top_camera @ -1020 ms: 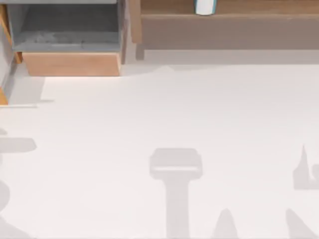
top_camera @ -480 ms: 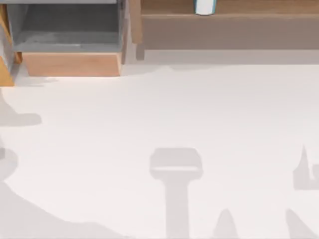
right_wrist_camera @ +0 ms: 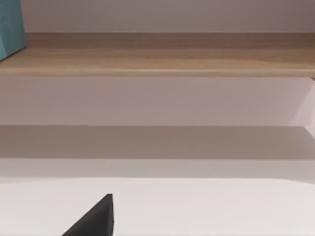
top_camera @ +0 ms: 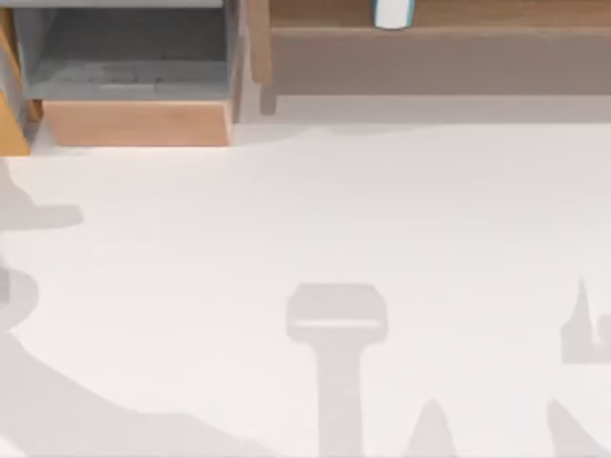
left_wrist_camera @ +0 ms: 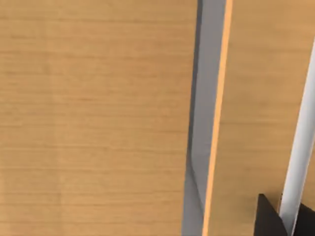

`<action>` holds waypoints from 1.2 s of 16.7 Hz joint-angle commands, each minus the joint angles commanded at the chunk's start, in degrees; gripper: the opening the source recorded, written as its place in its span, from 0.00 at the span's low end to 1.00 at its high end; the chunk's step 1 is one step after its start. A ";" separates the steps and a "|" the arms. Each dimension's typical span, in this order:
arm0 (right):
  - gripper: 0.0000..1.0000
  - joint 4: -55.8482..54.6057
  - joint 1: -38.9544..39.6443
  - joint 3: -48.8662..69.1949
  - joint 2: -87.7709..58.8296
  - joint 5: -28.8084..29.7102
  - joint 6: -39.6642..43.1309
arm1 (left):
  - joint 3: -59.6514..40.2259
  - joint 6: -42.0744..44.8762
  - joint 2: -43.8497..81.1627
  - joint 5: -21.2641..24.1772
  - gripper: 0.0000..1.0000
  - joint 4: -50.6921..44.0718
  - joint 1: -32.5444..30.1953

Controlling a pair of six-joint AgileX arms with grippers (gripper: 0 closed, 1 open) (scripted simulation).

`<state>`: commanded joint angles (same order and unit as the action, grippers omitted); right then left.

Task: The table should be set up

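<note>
The table (top_camera: 315, 210) is a wide, flat off-white top, bare except for grey arm shadows (top_camera: 336, 363). A dark part of my left gripper (left_wrist_camera: 268, 223) shows at the edge of the left wrist view, pressed close to a light wooden panel (left_wrist_camera: 93, 118) with a grey gap (left_wrist_camera: 202, 123) and a thin white strip (left_wrist_camera: 300, 162) beside it. A dark part of my right gripper (right_wrist_camera: 98, 219) hangs low over the table (right_wrist_camera: 206, 206), facing the long wooden shelf (right_wrist_camera: 162, 59).
A grey-lined box with a light wooden front (top_camera: 134, 122) stands at the back left. The long brown shelf (top_camera: 439, 57) runs along the back right and carries a white and teal cup (top_camera: 392, 12). A teal object (right_wrist_camera: 11, 27) sits on the shelf.
The shadow on the table's left side has spread toward the front middle. An orange-brown wooden piece at the left edge has shifted toward the back. The right side is unchanged.
</note>
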<state>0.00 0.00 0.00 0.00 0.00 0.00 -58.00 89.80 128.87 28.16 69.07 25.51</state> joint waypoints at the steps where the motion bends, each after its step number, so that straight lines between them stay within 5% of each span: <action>1: 1.00 0.00 0.00 0.00 0.00 0.00 0.00 | -2.02 -0.10 0.81 -0.49 0.00 -0.91 -0.42; 11: 1.00 0.00 0.00 0.00 0.00 0.00 0.00 | -13.77 0.18 6.40 -3.51 0.00 -7.44 -3.09; 20: 1.00 0.00 0.00 0.00 0.00 0.00 0.00 | -13.77 0.18 6.40 -3.51 0.68 -7.44 -3.09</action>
<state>0.00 0.00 0.00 0.00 0.00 0.00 -71.77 89.98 135.27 24.66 61.63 22.41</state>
